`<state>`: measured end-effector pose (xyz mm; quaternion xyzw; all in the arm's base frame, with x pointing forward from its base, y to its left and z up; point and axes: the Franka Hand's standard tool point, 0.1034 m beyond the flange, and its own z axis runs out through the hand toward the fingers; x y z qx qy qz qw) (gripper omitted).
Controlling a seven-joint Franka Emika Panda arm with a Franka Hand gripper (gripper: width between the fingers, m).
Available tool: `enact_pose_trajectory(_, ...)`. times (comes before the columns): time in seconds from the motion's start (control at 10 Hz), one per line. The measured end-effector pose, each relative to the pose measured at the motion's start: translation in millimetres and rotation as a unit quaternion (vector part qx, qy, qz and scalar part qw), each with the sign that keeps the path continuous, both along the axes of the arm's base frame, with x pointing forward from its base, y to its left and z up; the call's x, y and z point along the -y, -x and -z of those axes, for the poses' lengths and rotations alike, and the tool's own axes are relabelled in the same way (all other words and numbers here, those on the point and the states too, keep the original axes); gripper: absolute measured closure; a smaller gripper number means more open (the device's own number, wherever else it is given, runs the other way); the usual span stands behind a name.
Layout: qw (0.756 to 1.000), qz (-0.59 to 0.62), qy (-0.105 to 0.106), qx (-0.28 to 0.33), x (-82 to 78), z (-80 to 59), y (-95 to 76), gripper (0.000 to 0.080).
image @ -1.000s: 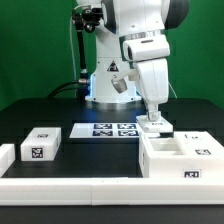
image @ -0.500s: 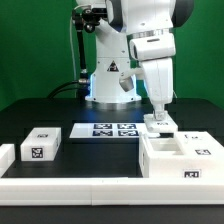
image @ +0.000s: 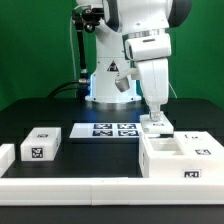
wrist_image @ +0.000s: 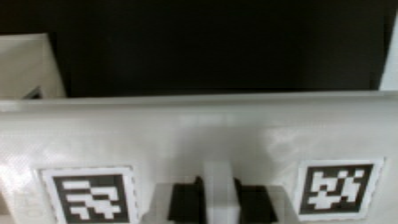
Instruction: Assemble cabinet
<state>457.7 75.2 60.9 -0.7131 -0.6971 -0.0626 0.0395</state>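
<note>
White plastic makes up nearly everything on the dark tabletop (image: 60, 112). The pincer (image: 152, 120) hangs straight down from the arm and reaches the back edge of the cabinet (image: 180, 160). That is the largest white block, and it sits directly beneath the pincer and spreads from it toward the camera and toward the exterior view's right. A small raised white piece (image: 153, 127) with a tag is held in the pincer's tips just above that back edge. A tag shows on the cabinet's front face, lower than the pincer.

In the wrist view a white piece (wrist_image: 214, 130) fills the lower part of the picture, with one black-and-white tag on each side of the pincer (wrist_image: 214, 200). The two dark fingertips (wrist_image: 183, 200) stand close together with a narrow pale strip between them. They are pinching that strip.

The marker board (image: 108, 130) lies flat just beside the pincer, toward the exterior view's left. Further that way, well apart from the pincer, a small white box (image: 40, 145) with tags on its top and front rests on the tabletop. A low white rail (image: 70, 186) runs along the front edge, nearer the camera than the pincer.
</note>
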Motion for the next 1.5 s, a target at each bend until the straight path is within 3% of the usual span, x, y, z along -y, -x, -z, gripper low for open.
enact_pose_trajectory(0.7, 1.0, -0.005, 0.0, -0.024, 1.3, 5.3, -2.7, 0.0737)
enact_pose_trajectory(1.5, 0.999, -0.016, 0.006, -0.041, 7.4, 1.4, -4.8, 0.0737)
